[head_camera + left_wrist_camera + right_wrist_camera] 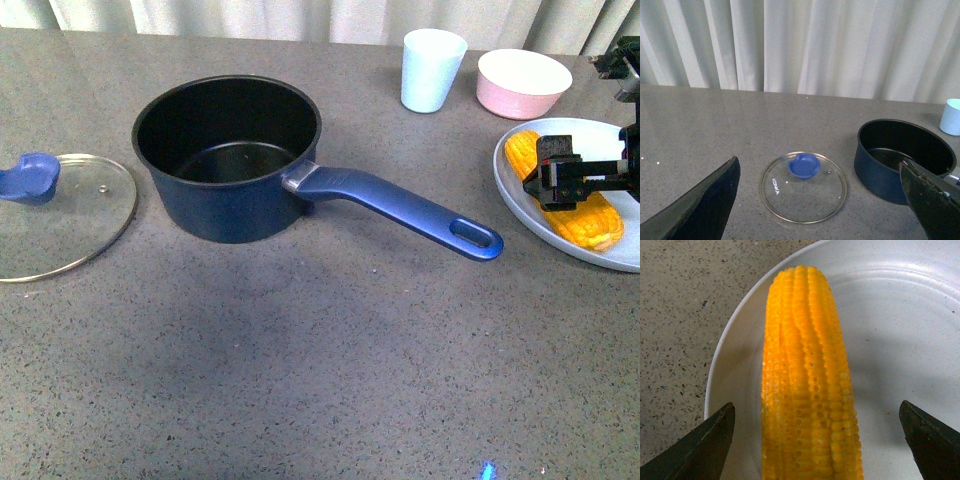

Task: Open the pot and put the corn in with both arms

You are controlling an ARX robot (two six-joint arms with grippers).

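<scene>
Pot (pixel 228 160) sits open, left of centre on the grey speckled table (pixel 300 350). It is a round dark navy saucepan with a matte black inside. Its long blue handle (pixel 400 205) has a hole at the end and points right and toward the robot, ending short of the plate (pixel 598 138).

The lid (pixel 60 215) lies flat on the table just left of the pot, with a small gap between them. It is clear glass with a thin metal rim and a blue knob (pixel 30 178). Its left side is cut off by the front view's frame.

The corn (pixel 570 205) lies on the pale, smooth, shallow plate at the far right edge. It is yellow-orange and tapered, with bumpy kernel rows.

The right gripper (pixel 552 172) is over the cob's middle. Its jaws are spread to either side of the cob, and the wrist view shows bare plate between each finger and the corn.

The left gripper (pixel 818 161) is out of the front view. In its wrist view the fingers are spread wide with nothing between them, high above the lid.

A pale blue cup (pixel 432 68) and a pink bowl (pixel 523 82) stand at the back, behind the handle and plate. Pleated white curtain (pixel 800 45) runs along the table's far edge. The whole near half of the table is bare.
</scene>
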